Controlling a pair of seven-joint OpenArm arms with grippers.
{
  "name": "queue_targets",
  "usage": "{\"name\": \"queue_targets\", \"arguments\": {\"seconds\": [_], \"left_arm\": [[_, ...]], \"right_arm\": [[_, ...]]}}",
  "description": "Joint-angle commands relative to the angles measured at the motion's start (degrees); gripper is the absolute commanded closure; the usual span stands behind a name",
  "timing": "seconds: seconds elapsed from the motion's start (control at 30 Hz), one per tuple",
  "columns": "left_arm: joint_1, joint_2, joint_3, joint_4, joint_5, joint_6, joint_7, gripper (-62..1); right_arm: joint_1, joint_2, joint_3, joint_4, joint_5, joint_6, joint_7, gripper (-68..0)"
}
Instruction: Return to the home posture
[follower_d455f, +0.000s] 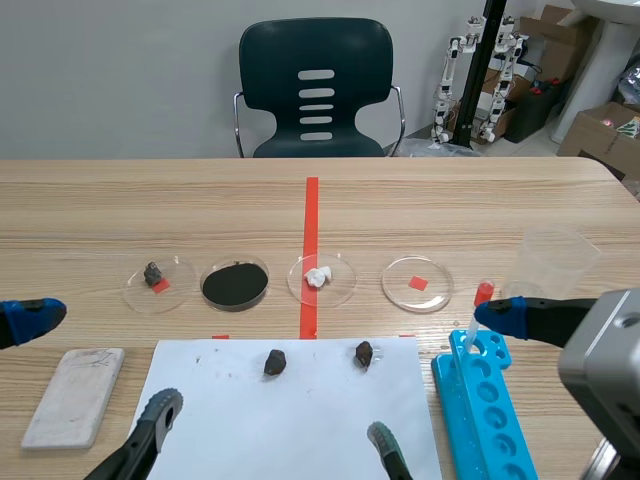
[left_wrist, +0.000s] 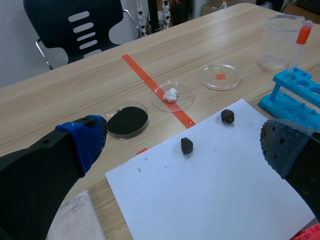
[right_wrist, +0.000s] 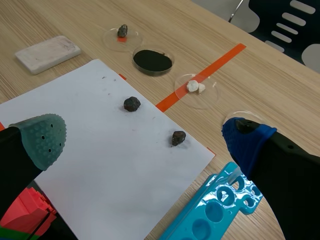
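Both arms sit low at the table's near edge. Left gripper (follower_d455f: 95, 365) is spread wide open, straddling the white slab (follower_d455f: 75, 395), its grey-green fingertip at the paper (follower_d455f: 290, 430) corner. Right gripper (follower_d455f: 441, 377) is also wide open: its blue fingertip is over the blue rack (follower_d455f: 490, 420), grey-green one over the paper's near right. Fingers are thick and black with dotted pads. Two dark rocks (follower_d455f: 275, 362) lie on the paper, untouched.
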Motion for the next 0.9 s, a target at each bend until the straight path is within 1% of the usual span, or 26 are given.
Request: {"name": "queue_targets", "arguments": {"seconds": [0.0,0.07,0.87], "left_arm": [[-0.8,-0.1,-0.7,0.6,-0.3,-1.1,-0.6,-62.3],[-0.8,-0.1,-1.2,0.6,-0.4,-2.1,-0.6,-62.3],[-1.3,-0.1,-1.8,0.6,-0.4,-1.9,0.1,-62.3]], "right_arm": [[0.0,-0.2,0.4,1.2,0.4,0.0,0.9,-67.9],[0.0,-0.2,0.4,1.2,0.4,0.0,0.9,-67.9],[0.0,-0.2,0.4,1.2,0.4,0.0,0.9,-67.9]]}}
